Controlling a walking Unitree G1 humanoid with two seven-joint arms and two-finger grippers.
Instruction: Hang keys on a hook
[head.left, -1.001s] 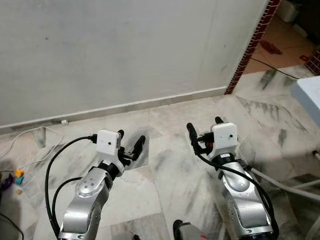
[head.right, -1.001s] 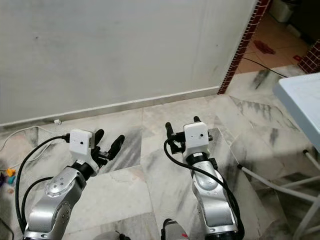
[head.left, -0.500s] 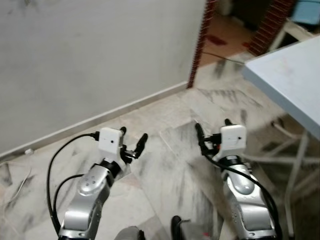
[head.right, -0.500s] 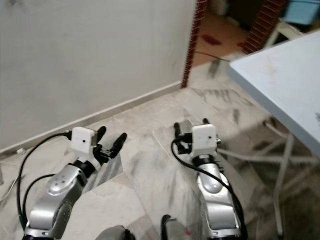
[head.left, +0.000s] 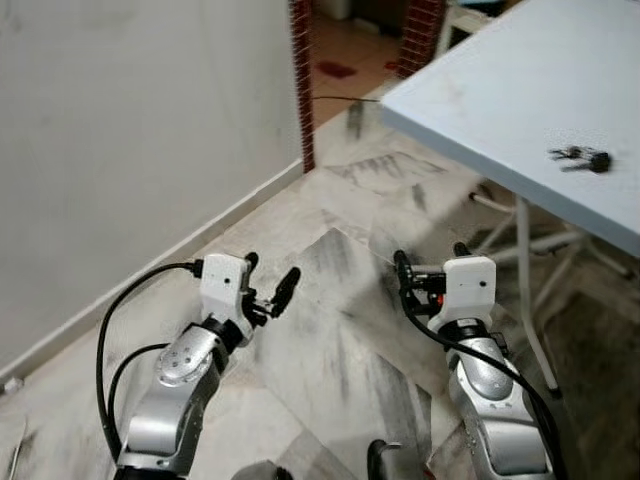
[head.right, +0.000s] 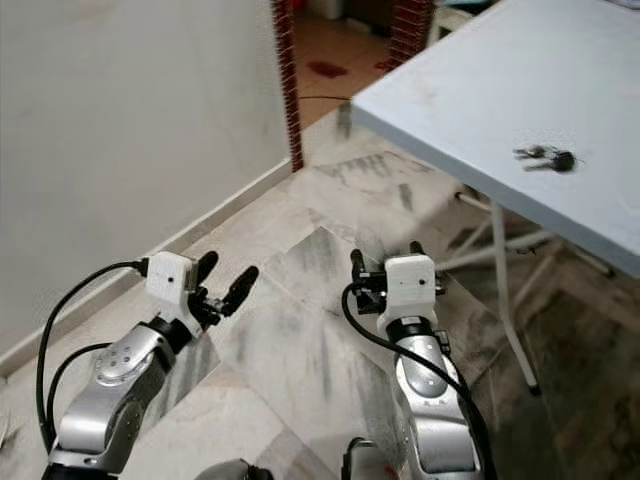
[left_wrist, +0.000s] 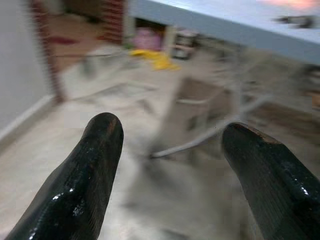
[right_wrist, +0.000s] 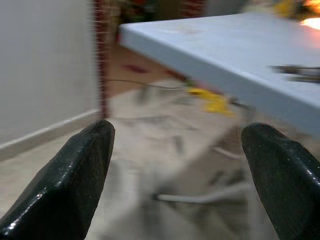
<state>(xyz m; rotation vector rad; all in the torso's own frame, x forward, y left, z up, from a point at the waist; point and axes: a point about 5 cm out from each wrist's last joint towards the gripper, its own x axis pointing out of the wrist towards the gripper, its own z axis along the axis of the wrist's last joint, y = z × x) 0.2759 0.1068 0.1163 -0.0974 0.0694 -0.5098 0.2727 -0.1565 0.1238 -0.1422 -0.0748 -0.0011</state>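
Looking down, you saw the keys (head.left: 580, 156) lying on the pale blue worktop (head.left: 500, 90), off to your right and well apart from both arms. No hook could be seen anywhere, so the keys were not picked up yet and the hanging was far from done.

Your left pincer (head.left: 268, 285) was held low over the marble floor (head.left: 340, 330), with its two black fingers spread and nothing between them. Your right pincer (head.left: 432, 262) was spread and empty too, out in front near the worktop's thin white legs (head.left: 523, 270).

Here is what could have gone wrong, I think. The worktop's edge (head.right: 440, 160) stuck out close to your right side. If you swung the right arm up fast, it might have bumped that edge or a leg. The keys were small and flat, so a sloppy pinch could have pushed them away.

There was lots of open floor in the middle. The white wall (head.left: 130, 120) closed off your left side, and a red brick post (head.left: 301, 80) stood ahead beside a doorway.
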